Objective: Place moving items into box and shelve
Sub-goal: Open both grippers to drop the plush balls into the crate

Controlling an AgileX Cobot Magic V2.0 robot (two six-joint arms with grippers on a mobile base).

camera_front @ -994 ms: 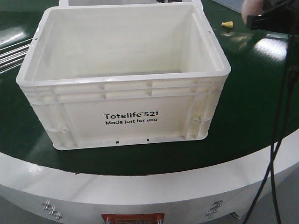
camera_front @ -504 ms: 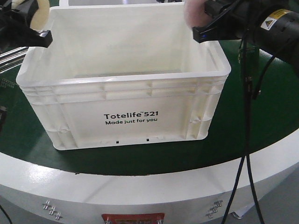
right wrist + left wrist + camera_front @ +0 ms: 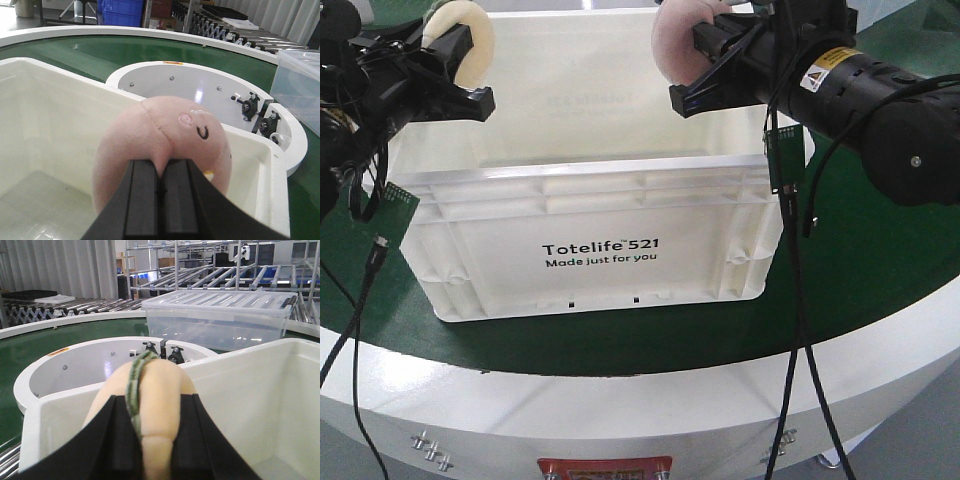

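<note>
The table (image 3: 880, 270) is round, with a dark green top and a wide white outer edge (image 3: 620, 395). One white box (image 3: 600, 250) stands upright on the green top, near the front edge, with its printed side toward this edge. Just behind the box, the green top ends at a curved white inner wall (image 3: 200, 87). A red plate (image 3: 605, 467) sits low on the front of the table.

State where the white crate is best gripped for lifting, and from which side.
Likely by the ribbed rim at the two short ends of the crate, one arm from each side: the rim juts out as a ledge above flat walls. The cream ball and pink ball must be released first.
</note>
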